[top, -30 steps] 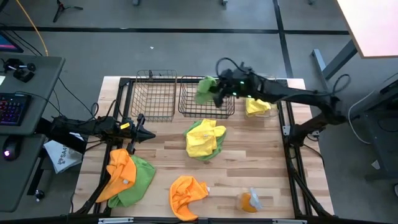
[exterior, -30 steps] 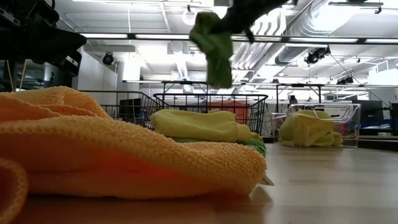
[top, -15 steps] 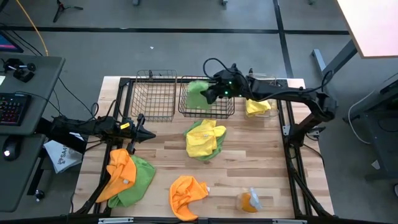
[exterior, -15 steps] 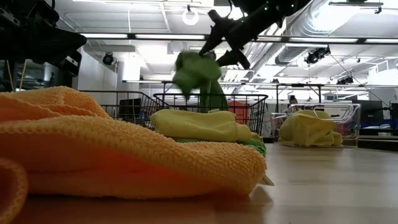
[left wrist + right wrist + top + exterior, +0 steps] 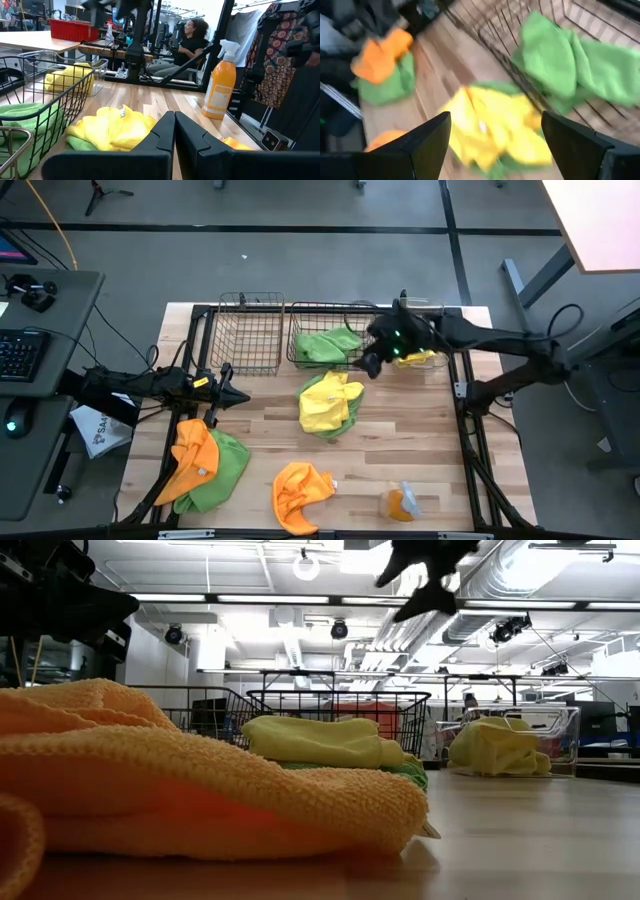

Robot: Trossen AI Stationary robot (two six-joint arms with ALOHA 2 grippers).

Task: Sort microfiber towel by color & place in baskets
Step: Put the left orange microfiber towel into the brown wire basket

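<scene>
One green towel (image 5: 328, 344) just dropped into wide wire basket (image 5: 300, 330) | my right pincer (image 5: 377, 358) now empty, fingers wide, pulled back over basket edge | left pincer (image 5: 222, 392) parked, closed | next: yellow towel (image 5: 330, 402) mid-table

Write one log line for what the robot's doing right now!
right gripper: open, above table | green towel: in wide mesh basket | left gripper: shut, waiting

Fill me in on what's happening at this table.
The robot is sorting towels by color. The right pincer, open and empty, hangs by the wider mesh basket, where a green towel lies. The left pincer waits shut at the table's left. Yellow, orange and green towels remain on the table.
</scene>
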